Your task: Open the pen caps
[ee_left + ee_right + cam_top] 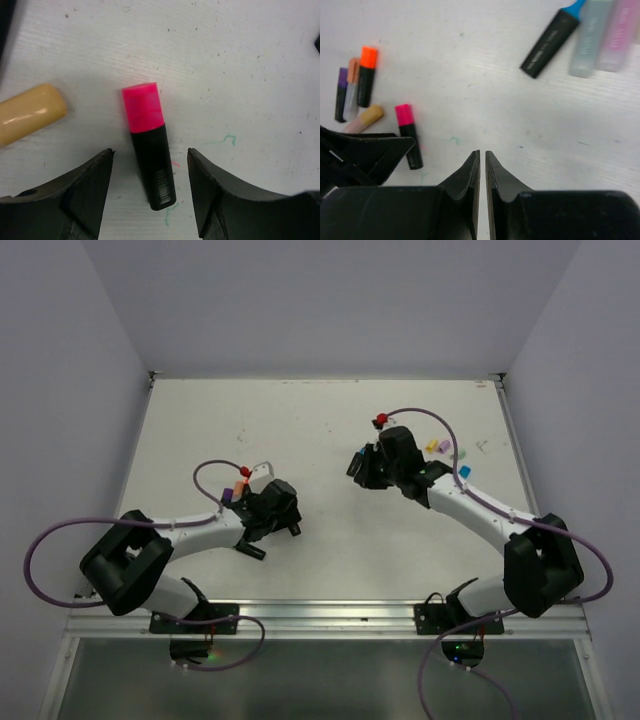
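A black pen [154,170] with a pink pen cap [143,107] lies flat on the white table. My left gripper [150,157] is open above it, one finger on each side of the barrel and not touching it. In the top view the left gripper [272,535] hides part of this pen. My right gripper [482,157] is shut and empty, held over bare table; it sits right of centre in the top view [358,468]. The right wrist view shows the same pink cap [403,114] beside the left gripper's finger [370,150].
A pastel yellow pen [30,112] lies left of the pink-capped one. Beyond it are an orange-capped black pen [367,75], a pale pen [352,87] and a purple-capped one [341,92]. A blue-tipped black pen [550,42], a mint pen [592,40] and a pink pen [620,35] lie near the middle of the table.
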